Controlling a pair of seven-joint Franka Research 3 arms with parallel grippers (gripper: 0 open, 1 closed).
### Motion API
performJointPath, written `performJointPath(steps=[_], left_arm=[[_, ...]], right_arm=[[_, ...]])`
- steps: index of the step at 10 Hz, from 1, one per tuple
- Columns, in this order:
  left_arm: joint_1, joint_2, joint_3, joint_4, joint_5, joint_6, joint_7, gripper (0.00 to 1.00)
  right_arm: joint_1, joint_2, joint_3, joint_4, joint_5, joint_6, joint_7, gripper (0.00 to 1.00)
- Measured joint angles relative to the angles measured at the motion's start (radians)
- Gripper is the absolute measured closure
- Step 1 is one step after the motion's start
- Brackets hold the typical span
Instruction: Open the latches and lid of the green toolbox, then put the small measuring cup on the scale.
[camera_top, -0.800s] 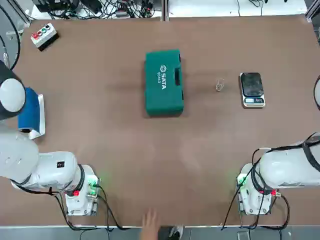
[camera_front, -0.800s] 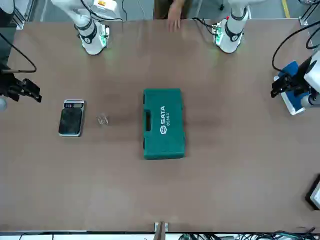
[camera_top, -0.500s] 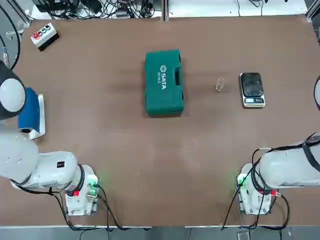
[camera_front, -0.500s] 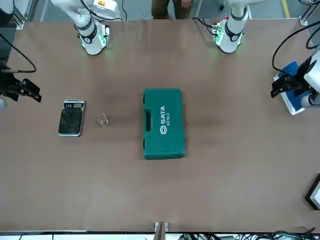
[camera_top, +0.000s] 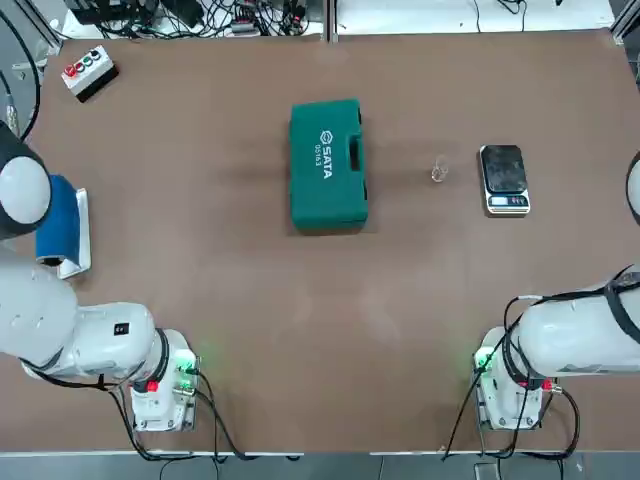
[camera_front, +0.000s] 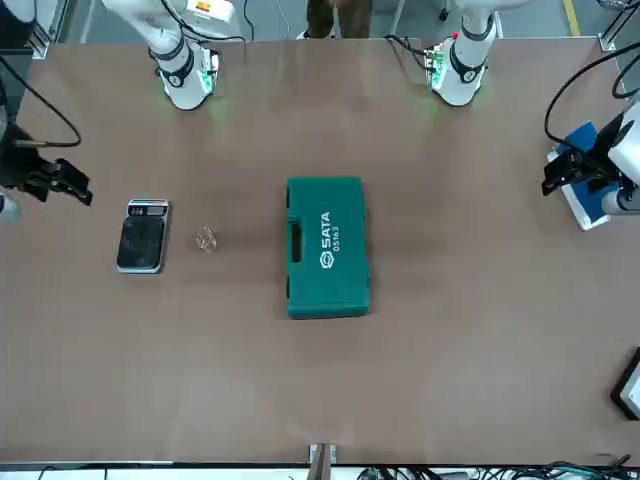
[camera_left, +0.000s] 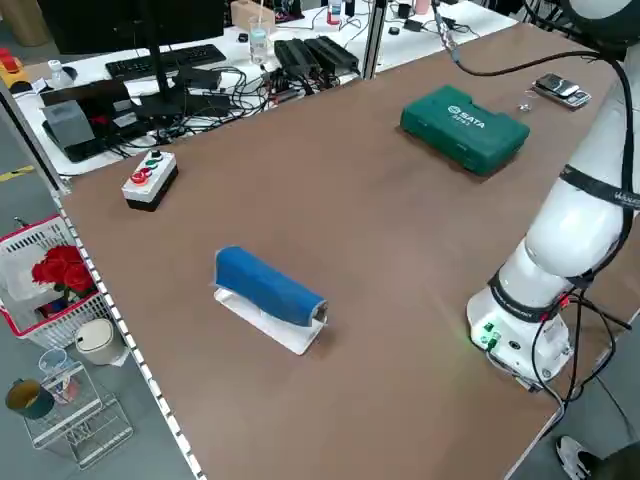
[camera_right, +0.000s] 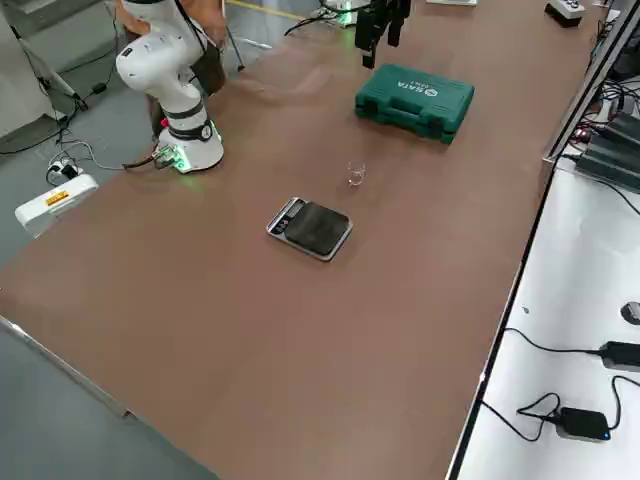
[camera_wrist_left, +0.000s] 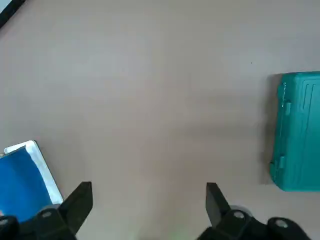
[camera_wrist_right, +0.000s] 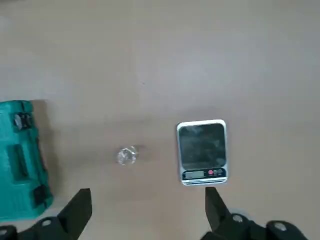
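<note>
Closed green toolbox (camera_top: 329, 165) at upper centre of the top view, left hand (camera_wrist_left: 149, 211) and right hand (camera_wrist_right: 148, 214) open, arms cut off at both edges

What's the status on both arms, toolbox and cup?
Both grippers open, empty, over table. Toolbox closed. Measuring cup between toolbox and scale.

- Bare counter (camera_top: 300, 350) stretches wide between the toolbox (camera_top: 328, 165) and the robot's edge.
- A broad lane runs left of the toolbox, bounded by the blue roll (camera_top: 58, 220) beside the left arm (camera_top: 120, 335).
- The cup (camera_top: 440, 169) stands between toolbox and scale (camera_top: 505, 180), with gaps both sides.
- The button box (camera_top: 90, 73) blocks the far left corner.
</note>
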Motion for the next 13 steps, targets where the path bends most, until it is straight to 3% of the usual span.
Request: performJointPath(steps=[3,7,9,12,13], left_arm=[[0.005,0.0,0.001,0.0,0.0,0.0,0.0,0.0],[0.018,0.008,0.01,-0.004,0.0,0.0,-0.01,0.02],[0.055,0.022,0.011,-0.035,-0.013,0.031,-0.01,0.15],[0.093,0.025,0.01,-0.172,-0.088,0.142,-0.004,0.63],[0.092,0.025,0.008,-0.203,-0.11,0.161,-0.003,0.71]], right_arm=[[0.007,0.009,0.047,-0.101,0.033,0.11,0.038,0.0],[0.08,0.032,0.055,-0.345,0.274,0.375,0.041,0.0],[0.131,0.047,0.07,-0.457,0.413,0.531,0.034,0.0],[0.12,0.102,0.085,-0.491,0.648,0.559,-0.114,0.0],[0.106,0.132,0.083,-0.499,0.75,0.558,-0.229,0.0]])
